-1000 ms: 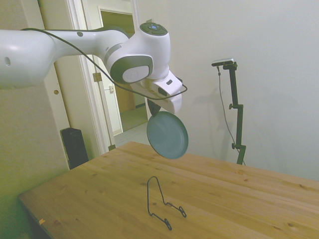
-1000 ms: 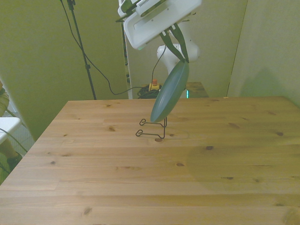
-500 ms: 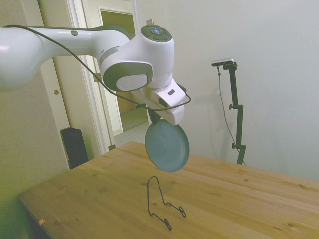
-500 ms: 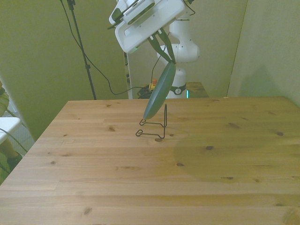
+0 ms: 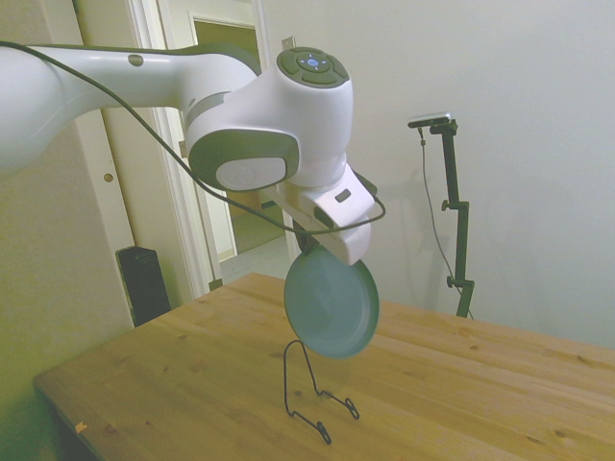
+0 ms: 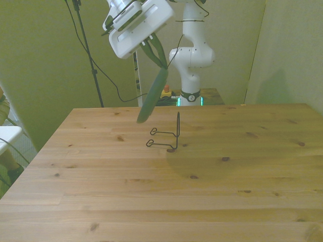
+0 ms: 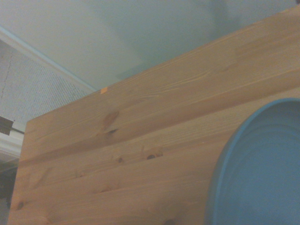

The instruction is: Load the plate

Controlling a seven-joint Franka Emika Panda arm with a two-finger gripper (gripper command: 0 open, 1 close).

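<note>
The white arm hangs over the wooden surface (image 6: 212, 181) with its gripper (image 6: 158, 61) pointing down and slanted. Its two dark fingers (image 6: 162, 63) are closed on the upper rim of the plate (image 5: 332, 307), pinching it so the teal disc dangles below the wrist, clear of the wood.

From the side view the plate shows its broad face, nearly upright and leaning a little. In the front view it appears edge-on (image 6: 152, 97), a thin dark sliver slanting down toward the front view's left, its lower edge still in the air above the boards.

Below stands the thin black wire stand (image 5: 311, 389), resting on the surface with its tall loop upright and its two short prongs lying along the wood. In the front view the stand (image 6: 169, 136) sits just to the right of the plate's lower edge and a bit lower; the two do not touch. In the side view the bottom of the plate overlaps the top of the loop.

Up close from the wrist view, the plate's curved blue rim (image 7: 229, 159) fills one corner, with knotty pine planks (image 7: 122, 140) behind it.
</note>
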